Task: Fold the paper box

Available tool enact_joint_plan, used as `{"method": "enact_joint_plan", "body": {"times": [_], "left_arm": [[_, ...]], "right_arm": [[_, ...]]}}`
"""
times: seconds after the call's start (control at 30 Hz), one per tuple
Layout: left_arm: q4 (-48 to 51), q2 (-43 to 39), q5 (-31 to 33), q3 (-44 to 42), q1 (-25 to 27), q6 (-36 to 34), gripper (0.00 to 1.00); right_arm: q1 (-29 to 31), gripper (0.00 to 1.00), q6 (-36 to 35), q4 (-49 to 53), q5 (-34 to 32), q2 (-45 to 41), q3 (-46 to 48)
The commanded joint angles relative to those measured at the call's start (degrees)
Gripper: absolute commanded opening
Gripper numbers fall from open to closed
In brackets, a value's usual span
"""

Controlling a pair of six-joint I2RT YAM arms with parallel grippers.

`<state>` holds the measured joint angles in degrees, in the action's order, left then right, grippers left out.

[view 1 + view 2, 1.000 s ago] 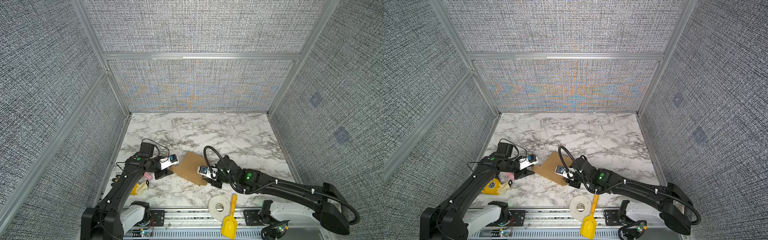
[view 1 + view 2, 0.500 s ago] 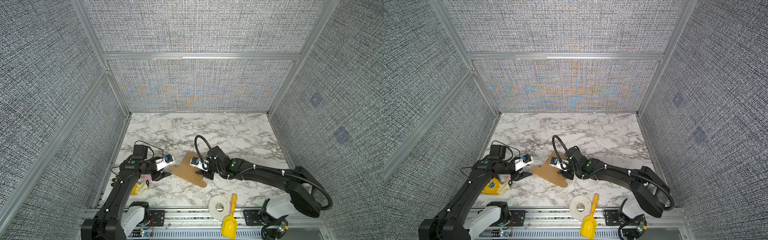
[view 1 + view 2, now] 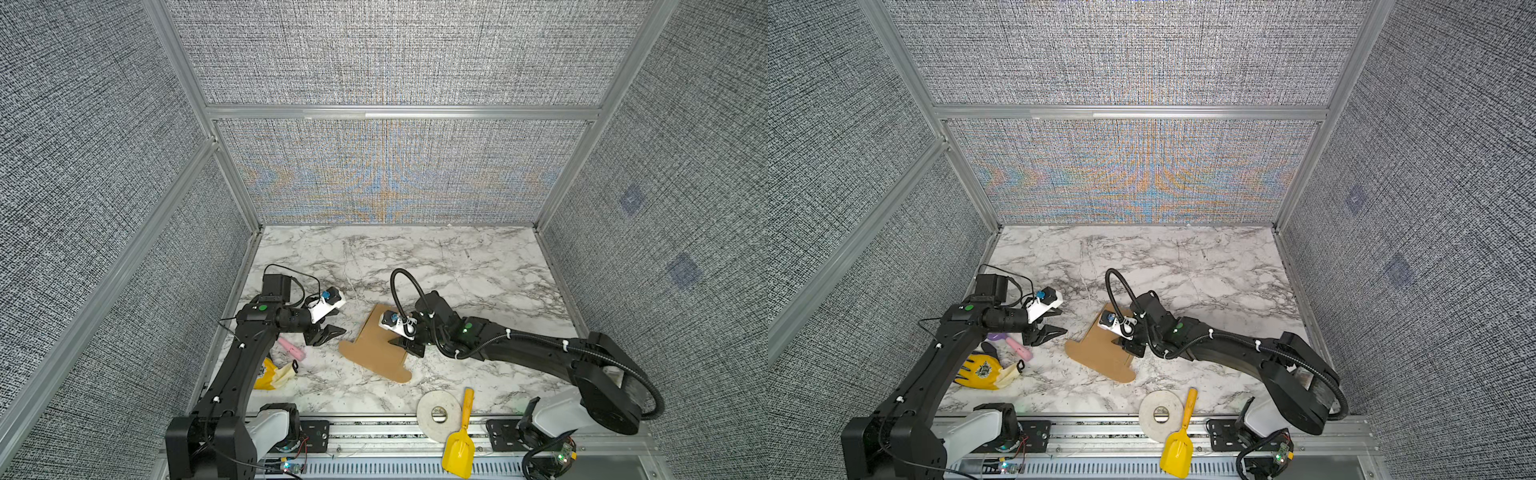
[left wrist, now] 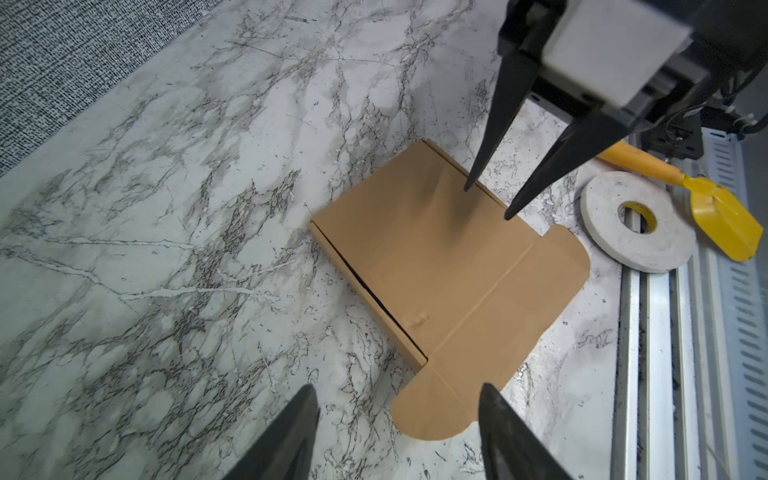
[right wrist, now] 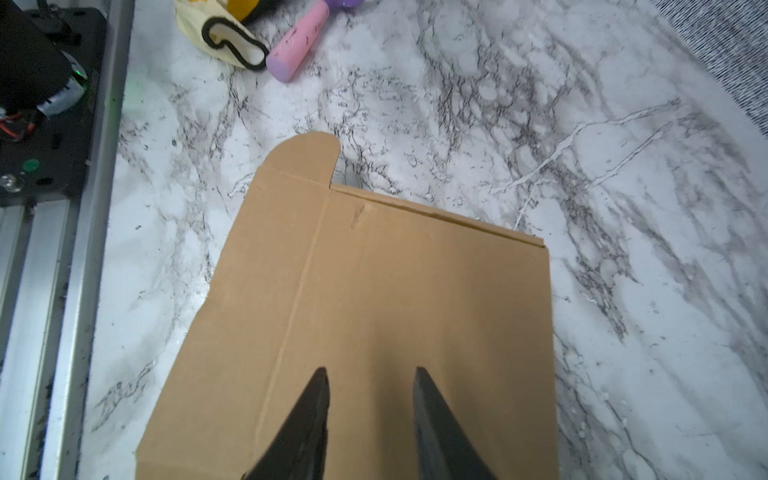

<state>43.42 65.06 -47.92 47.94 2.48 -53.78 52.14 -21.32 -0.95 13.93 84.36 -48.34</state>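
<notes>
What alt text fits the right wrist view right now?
The paper box, brown cardboard with a rounded flap, lies on the marble table with the right gripper open over it. A pink cylinder and a yellow glove lie beyond it.

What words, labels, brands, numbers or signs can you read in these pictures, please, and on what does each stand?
No text can be read.
yellow glove: a dark printed emblem, too small to read.
pink cylinder: faint dark marks, too blurred to read.
paper box and tape roll: no print visible.
</notes>
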Motion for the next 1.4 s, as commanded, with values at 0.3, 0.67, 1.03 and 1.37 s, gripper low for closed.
{"method": "enact_joint_plan", "body": {"times": [0.3, 0.67, 1.03, 1.37], "left_arm": [[-7.1, 6.3, 2.9, -3.3, 2.2, 6.8, 0.63], [-6.3, 19.5, 6.1, 2.5, 10.1, 7.8, 0.58], [-5.2, 29.6, 7.9, 7.8, 10.8, 15.6, 0.37], [-6.7, 31.6, 12.3, 7.3, 10.7, 21.6, 0.24]], "right_arm": [[1.6, 0.36, 0.8, -1.1, -3.8, 5.1, 2.5], [-2.3, 0.41, 3.5, 4.2, -8.8, -8.9, 7.1], [-0.4, 0.58, 1.1, 0.4, -20.4, -22.0, 19.9], [1.8, 0.69, -19.8, -8.3, -24.2, -21.3, 24.2]]}}
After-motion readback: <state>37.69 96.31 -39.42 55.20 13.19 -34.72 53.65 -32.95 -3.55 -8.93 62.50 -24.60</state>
